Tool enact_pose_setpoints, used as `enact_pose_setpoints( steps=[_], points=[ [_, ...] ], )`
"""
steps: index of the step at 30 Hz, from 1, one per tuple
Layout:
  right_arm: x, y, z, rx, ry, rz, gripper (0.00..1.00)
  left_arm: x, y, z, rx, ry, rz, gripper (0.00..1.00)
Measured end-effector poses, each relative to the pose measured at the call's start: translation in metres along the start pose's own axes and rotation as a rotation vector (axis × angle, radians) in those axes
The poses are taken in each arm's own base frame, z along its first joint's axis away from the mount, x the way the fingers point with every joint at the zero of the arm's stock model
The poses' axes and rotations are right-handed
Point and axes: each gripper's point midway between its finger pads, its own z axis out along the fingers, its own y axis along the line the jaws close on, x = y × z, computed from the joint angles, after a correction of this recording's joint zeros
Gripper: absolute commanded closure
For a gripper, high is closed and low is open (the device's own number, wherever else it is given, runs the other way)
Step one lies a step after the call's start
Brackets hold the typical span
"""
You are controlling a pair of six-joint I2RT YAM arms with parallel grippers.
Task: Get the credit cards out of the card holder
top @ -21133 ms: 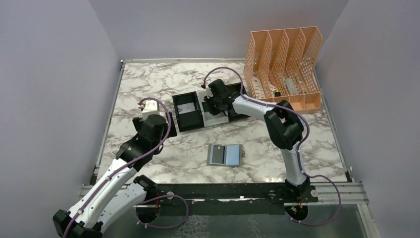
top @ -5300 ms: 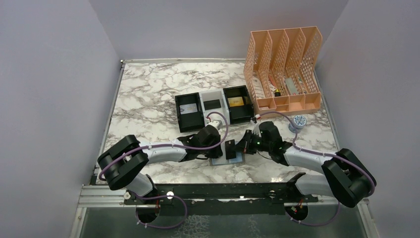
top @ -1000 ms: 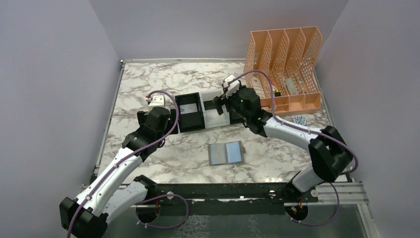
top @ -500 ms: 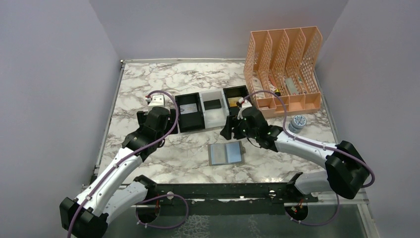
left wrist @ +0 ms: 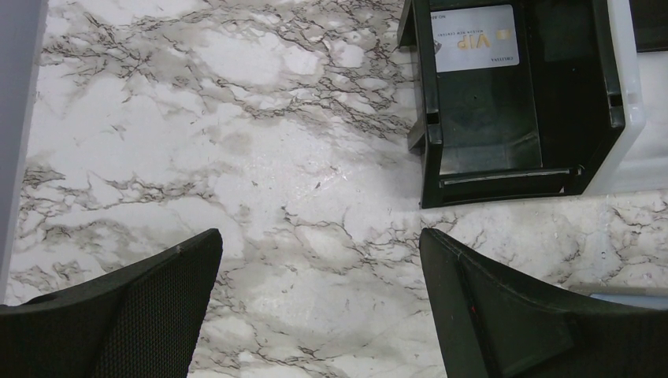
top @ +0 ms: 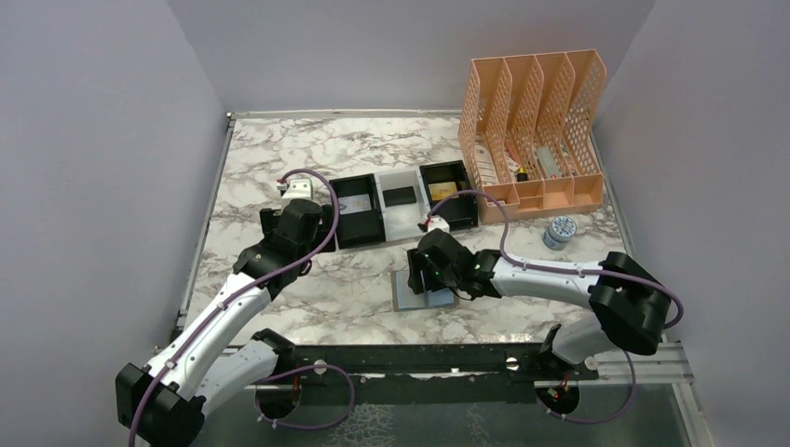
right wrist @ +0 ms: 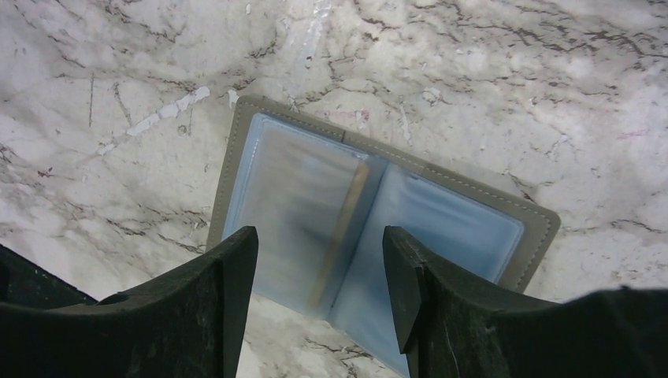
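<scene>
The card holder (right wrist: 465, 224) lies open on the marble, grey-taupe rim and blue-grey pockets up; a tan strip runs beside its fold. My right gripper (right wrist: 319, 260) hangs open just above it, one finger over each side of the fold, nothing between them. In the top view it (top: 421, 273) covers the upper right part of the holder (top: 424, 304). Credit cards lie in the tray: a pale one (left wrist: 475, 38) in the left section, a black one (top: 401, 196) in the middle, a gold one (top: 443, 191) on the right. My left gripper (left wrist: 319, 244) stands open and empty over bare marble left of the tray.
The black-and-white three-section tray (top: 380, 212) sits mid-table, its left wall (left wrist: 425, 118) close to my left fingers. A peach mesh file rack (top: 536, 121) stands at the back right. A small round tin (top: 559, 230) sits in front of the rack.
My right arm has swung from the tray toward me and down over the open card holder, its jaws only now starting to close. The left arm has hardly moved.
</scene>
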Motion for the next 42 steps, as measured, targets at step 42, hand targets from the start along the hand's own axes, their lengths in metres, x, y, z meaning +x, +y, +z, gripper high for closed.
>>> enact_pose_setpoints(
  steps=[42],
  points=[
    [0.007,0.005,0.02,0.073,0.002,0.022,0.78,0.009,-0.032,0.0,0.169,0.053,-0.006,0.01]
  ],
)
